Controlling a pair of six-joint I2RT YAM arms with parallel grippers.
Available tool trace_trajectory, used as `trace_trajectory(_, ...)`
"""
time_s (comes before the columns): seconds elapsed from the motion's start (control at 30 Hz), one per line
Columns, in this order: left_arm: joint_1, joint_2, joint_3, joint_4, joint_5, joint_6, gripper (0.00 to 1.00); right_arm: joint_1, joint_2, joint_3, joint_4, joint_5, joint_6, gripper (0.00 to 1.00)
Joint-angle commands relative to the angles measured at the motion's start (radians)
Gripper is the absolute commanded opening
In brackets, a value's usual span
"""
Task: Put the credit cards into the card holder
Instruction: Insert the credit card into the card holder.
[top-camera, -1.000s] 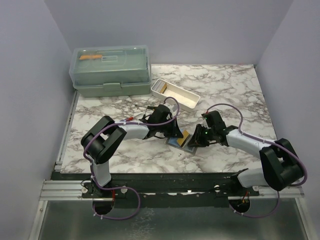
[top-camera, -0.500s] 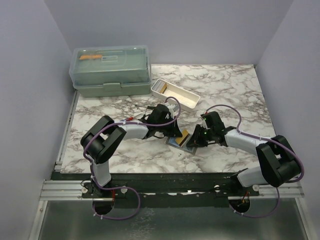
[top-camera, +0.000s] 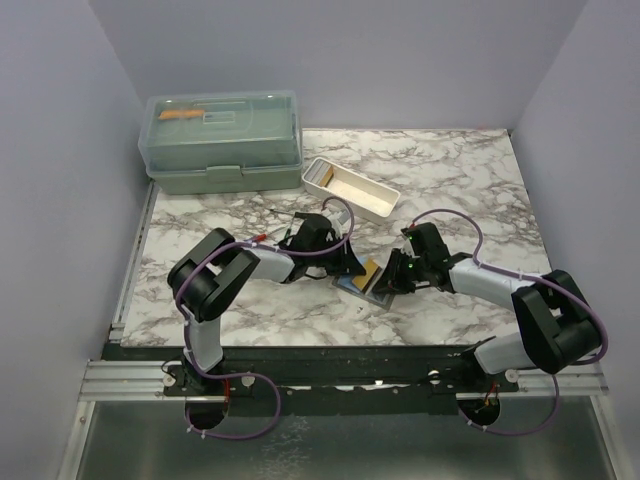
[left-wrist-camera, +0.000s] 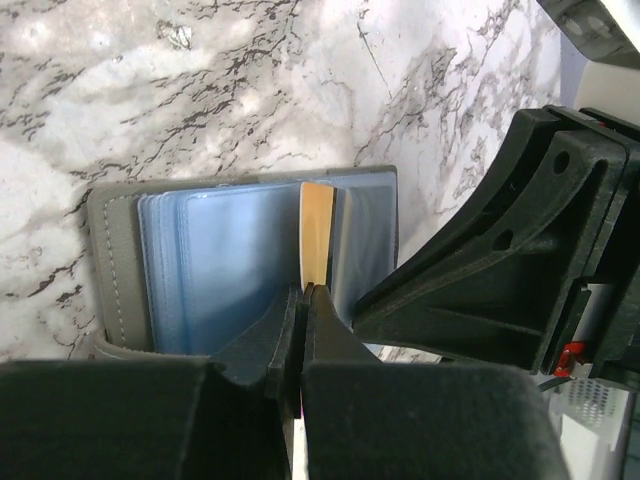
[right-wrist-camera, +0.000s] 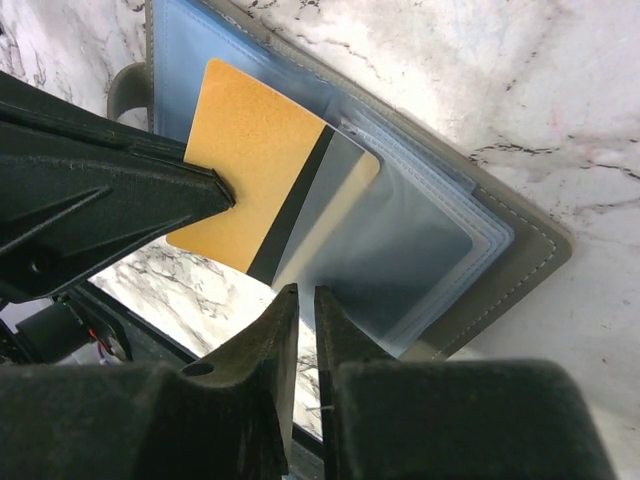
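Note:
The grey-olive card holder (top-camera: 358, 285) lies open on the marble between both arms, its clear sleeves (right-wrist-camera: 400, 240) fanned out. A gold credit card (right-wrist-camera: 250, 190) with a black stripe stands half inside one sleeve. My left gripper (left-wrist-camera: 303, 290) is shut on that card's free end, seen edge-on as an orange strip (left-wrist-camera: 316, 230). My right gripper (right-wrist-camera: 302, 292) is closed to a slim gap on the near edge of the sleeves, not yet pinching the card holder (right-wrist-camera: 525, 262). In the top view the left gripper (top-camera: 354, 267) and right gripper (top-camera: 386, 282) almost touch over the holder.
A long white tray (top-camera: 372, 196) stands just behind the grippers, with something flat and grey at its left end. A big green lidded box (top-camera: 222, 140) sits at the back left. Bare marble lies to the right and front.
The right gripper's jaws have narrowed at the sleeve edge. The left arm's elbow shifted slightly; the card and holder stay where they were.

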Motion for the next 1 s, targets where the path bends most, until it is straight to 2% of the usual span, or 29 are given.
trace_trajectory(0.0,-0.006,0.039,-0.062,0.090,-0.025,-0.081,0.00,0.005,0.004,-0.032,-0.138,0.143,-0.009,0.19)
trace_trajectory(0.17,-0.007,0.042,-0.091,0.105,-0.032,-0.076,0.00,-0.010,-0.081,-0.015,-0.241,0.212,0.042,0.32)
trace_trajectory(0.37,-0.016,0.056,-0.097,0.111,-0.027,-0.064,0.00,-0.032,-0.131,-0.010,-0.299,0.260,0.041,0.35)
trace_trajectory(0.47,-0.023,0.061,-0.099,0.110,-0.026,-0.064,0.00,-0.031,-0.086,-0.011,-0.257,0.227,0.027,0.32)
trace_trajectory(0.57,-0.035,0.058,-0.099,0.110,-0.036,-0.079,0.00,-0.032,-0.036,-0.009,-0.187,0.178,0.009,0.22)
trace_trajectory(0.67,-0.063,0.065,-0.087,0.108,-0.043,-0.123,0.00,-0.032,-0.017,-0.001,-0.137,0.129,-0.001,0.16)
trace_trajectory(0.8,-0.072,0.053,-0.086,0.072,-0.053,-0.145,0.00,-0.031,-0.036,0.012,-0.159,0.144,0.001,0.15)
trace_trajectory(0.87,-0.066,0.026,-0.061,-0.026,-0.095,-0.094,0.10,-0.031,-0.052,0.007,-0.174,0.161,-0.001,0.14)
trace_trajectory(0.97,-0.065,-0.012,-0.032,-0.141,-0.136,-0.022,0.30,-0.031,-0.056,0.001,-0.180,0.164,-0.007,0.14)
